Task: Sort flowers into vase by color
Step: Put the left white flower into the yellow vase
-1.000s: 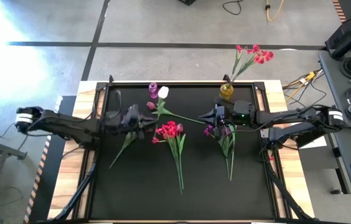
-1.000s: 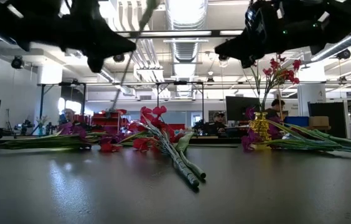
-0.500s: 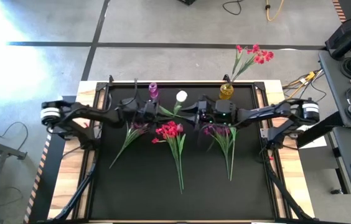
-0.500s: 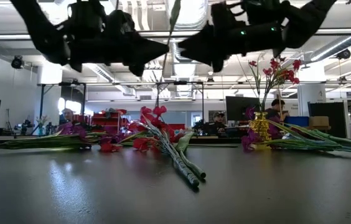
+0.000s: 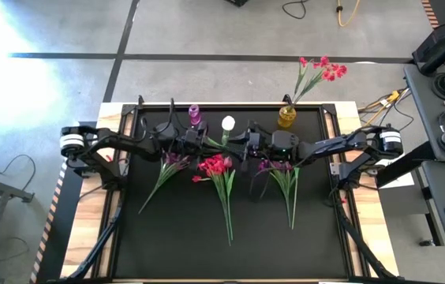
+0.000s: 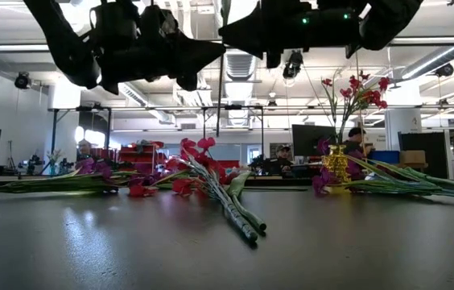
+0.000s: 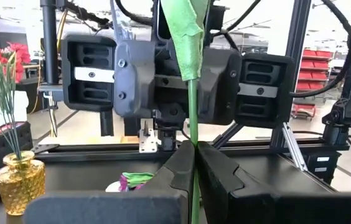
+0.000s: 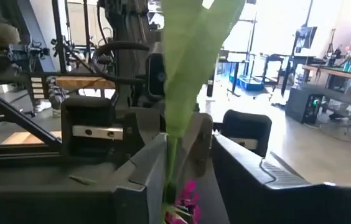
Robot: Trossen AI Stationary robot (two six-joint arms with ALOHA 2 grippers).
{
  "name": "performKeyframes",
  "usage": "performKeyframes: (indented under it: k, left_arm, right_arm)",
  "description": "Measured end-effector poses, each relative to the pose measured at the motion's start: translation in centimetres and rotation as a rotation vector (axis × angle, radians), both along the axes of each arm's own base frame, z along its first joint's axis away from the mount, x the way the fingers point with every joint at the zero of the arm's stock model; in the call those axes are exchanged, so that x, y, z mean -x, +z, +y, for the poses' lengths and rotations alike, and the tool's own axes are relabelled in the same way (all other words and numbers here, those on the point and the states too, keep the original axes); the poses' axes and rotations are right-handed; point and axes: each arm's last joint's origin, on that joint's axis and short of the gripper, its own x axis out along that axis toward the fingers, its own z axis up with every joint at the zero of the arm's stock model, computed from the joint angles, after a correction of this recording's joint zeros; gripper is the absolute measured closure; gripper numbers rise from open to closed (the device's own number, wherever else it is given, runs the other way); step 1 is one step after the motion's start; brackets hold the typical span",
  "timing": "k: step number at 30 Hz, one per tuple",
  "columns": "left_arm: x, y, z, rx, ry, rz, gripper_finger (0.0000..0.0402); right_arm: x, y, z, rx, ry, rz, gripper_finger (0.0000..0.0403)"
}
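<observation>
A white-bloomed flower [image 5: 228,123] stands upright in the air between my two grippers, above the table's far middle. Its green stem [image 6: 220,89] hangs down, clear of the table. My left gripper [image 5: 204,143] is shut on this stem. My right gripper [image 5: 242,146] faces it from the right, open, its fingers [image 8: 147,168] on either side of the stem and leaf [image 8: 188,56]. A purple vase [image 5: 194,115] and a yellow vase [image 5: 287,116] holding red flowers [image 5: 323,69] stand at the far edge. My left gripper pinches the white flower's stem [image 7: 192,134] between its two fingers, below a leaf, coming level from the table's left, fingers across the stem. The flower is lifted clear and upright, its lower end [image 6: 217,129] hanging free below the fingers.
Three bunches lie flat on the black mat: purple [image 5: 167,167] at left, red [image 5: 221,175] in the middle, purple [image 5: 284,172] at right, stems toward the near edge. The near edge of the mat [image 5: 175,237] is bare. People and benches show beyond the table.
Both grippers have moved toward the table's middle, the left going right and the right going left, until they face each other closely. The white flower has travelled right with the left gripper and swung from a slant to upright.
</observation>
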Motion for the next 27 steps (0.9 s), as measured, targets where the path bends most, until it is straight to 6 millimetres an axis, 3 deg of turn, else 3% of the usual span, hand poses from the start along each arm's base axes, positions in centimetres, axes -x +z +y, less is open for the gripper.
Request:
performKeyframes:
  k: [11, 19, 27]
  left_arm:
    - [-1.4, -0.4, 0.5, 0.062, 0.022, 0.022, 0.0398]
    - [-2.2, -1.1, 0.9, 0.046, 0.033, 0.099, 0.0340]
    - [-1.6, -0.6, 1.7, -0.058, 0.074, 0.066, 0.0277]
  right_arm:
    - [-0.1, -0.1, 0.0, 0.003, 0.000, 0.012, 0.0388]
    - [0.3, 0.6, 0.0, 0.045, -0.029, 0.006, 0.0393]
    - [3.3, 4.2, -0.5, 0.208, -0.269, 0.048, 0.0393]
